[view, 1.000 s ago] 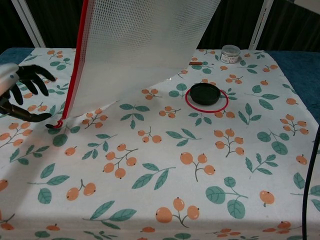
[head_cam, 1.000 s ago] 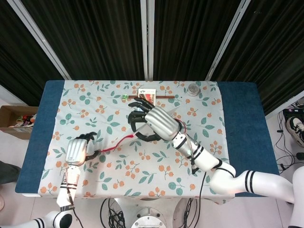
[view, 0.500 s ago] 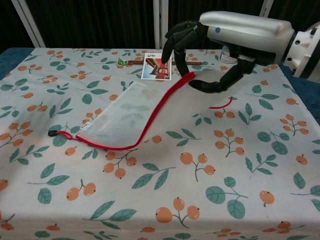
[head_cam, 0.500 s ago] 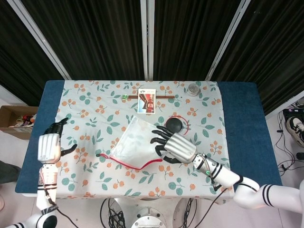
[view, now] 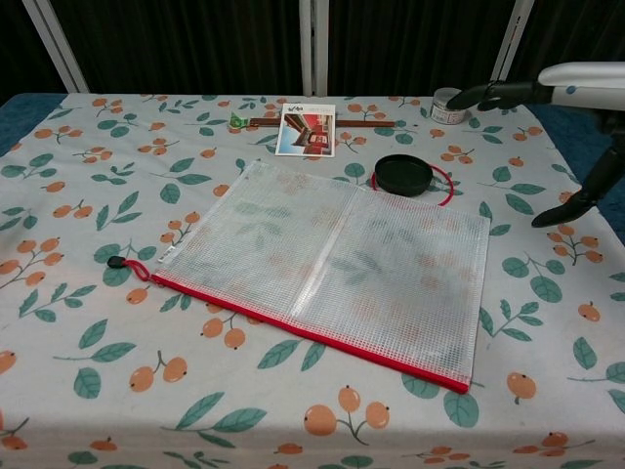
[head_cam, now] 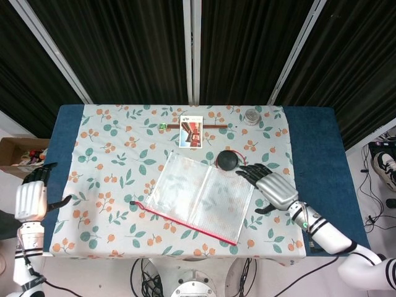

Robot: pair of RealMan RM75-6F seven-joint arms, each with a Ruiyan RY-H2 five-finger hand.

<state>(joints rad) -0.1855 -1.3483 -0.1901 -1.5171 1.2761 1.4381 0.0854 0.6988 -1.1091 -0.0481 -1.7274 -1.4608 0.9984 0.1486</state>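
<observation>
Two hands in view, both holding nothing. Right hand (head_cam: pixel 270 184) hovers over the right part of the table (head_cam: pixel 312 133), fingers spread and apart, just beside the right edge of the mesh pouch (head_cam: pixel 204 195) without touching it. Chest view shows only its fingers, thumb and part of the silver hand back at the right margin, raised above the cloth.

Left hand (head_cam: pixel 31 199) sits off the table's left edge, well apart from the pouch, fingers open and slightly curled, thumb out to the side; not seen in the chest view.

Mesh pouch lies flat on the floral tablecloth (head_cam: pixel 111 154), roughly mid-table, slightly skewed. Translucent white mesh, red zipper edge (head_cam: pixel 185 223) running along the side nearest the robot, black pull tab (view: pixel 115 262) at its left end (clearest in the chest view).

Black round lid (head_cam: pixel 227 160) rests just past the right half of the pouch's far edge, touching or nearly touching it, with a thin red cord (view: pixel 441 188) looped around its right side.

Further back: picture card (head_cam: pixel 191 132) lying flat near the far edge, a dark stick (head_cam: pixel 213 125) behind it, a small green thing (head_cam: pixel 163 126) to its left, a small round jar (head_cam: pixel 251 116) toward the far right.

Cardboard box (head_cam: pixel 15 158) on the floor left of the table.
</observation>
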